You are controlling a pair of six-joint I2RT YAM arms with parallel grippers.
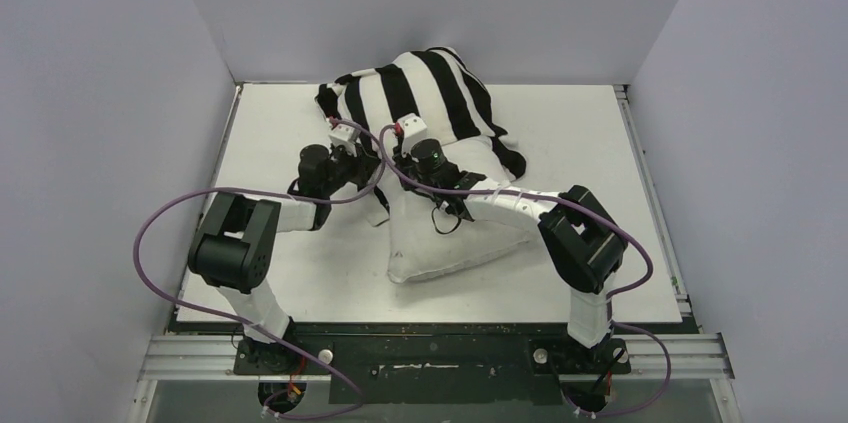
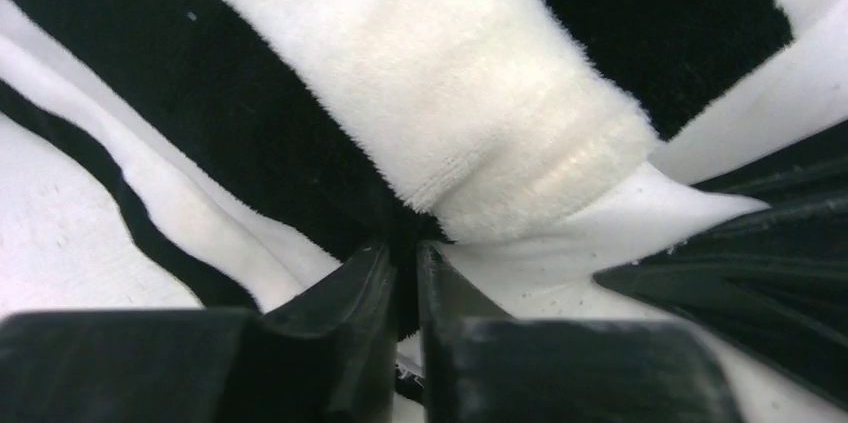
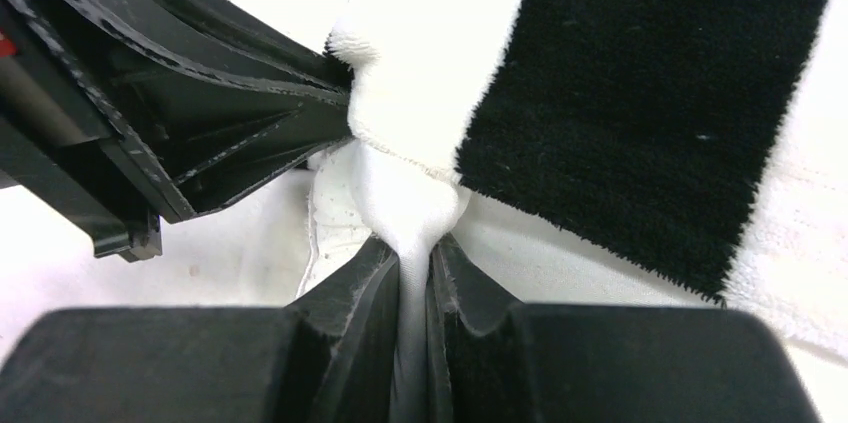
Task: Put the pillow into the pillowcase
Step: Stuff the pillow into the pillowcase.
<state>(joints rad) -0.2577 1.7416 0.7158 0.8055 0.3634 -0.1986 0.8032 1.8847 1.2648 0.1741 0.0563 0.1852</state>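
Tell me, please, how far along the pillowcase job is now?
Done: the pillowcase covers the far end of the pillow. In hand: the left gripper pinches the striped hem between its jaws, and the right gripper is shut on white fabric, apparently the pillow, at the opening. Left: the near half lies bare on the table, so the case must be drawn over it.

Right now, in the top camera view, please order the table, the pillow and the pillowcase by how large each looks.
1. table: clearly the largest.
2 and 3. pillowcase and pillow: their visible parts look about alike, because the case covers the pillow's far end, so I do not rank them.
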